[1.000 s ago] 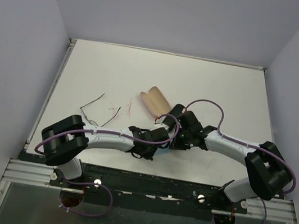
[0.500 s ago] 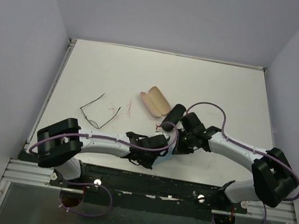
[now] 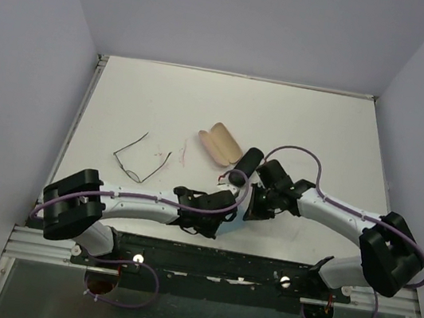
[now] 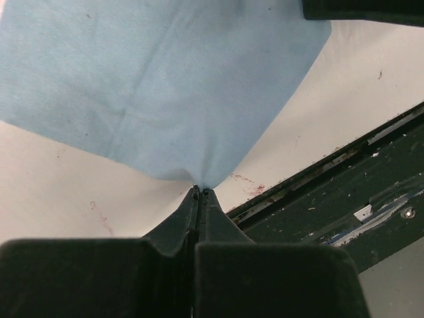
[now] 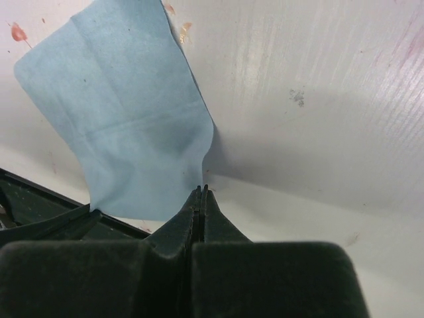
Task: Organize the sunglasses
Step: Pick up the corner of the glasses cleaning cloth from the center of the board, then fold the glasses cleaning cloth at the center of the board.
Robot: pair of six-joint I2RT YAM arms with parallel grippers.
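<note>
The sunglasses (image 3: 139, 160), a thin wire-framed pair with its arms unfolded, lie on the white table left of centre, apart from both arms. My two grippers meet near the table's front edge, the left gripper (image 3: 226, 200) facing the right gripper (image 3: 253, 206). A light-blue cloth (image 4: 165, 86) is drawn up into a peak at my left gripper (image 4: 199, 190), which is shut on its corner. My right gripper (image 5: 202, 189) is shut on the lifted edge of the same cloth (image 5: 132, 132). The arms hide part of the cloth from above.
A tan oblong case (image 3: 219, 142) lies open in two halves behind the grippers, with a black oblong case (image 3: 248, 161) beside it. The black front rail (image 4: 344, 199) runs just past the cloth. Pale walls enclose the table (image 3: 322, 128) on three sides.
My right gripper has shut on the cloth. The left arm has drawn back toward the front edge with the cloth.
</note>
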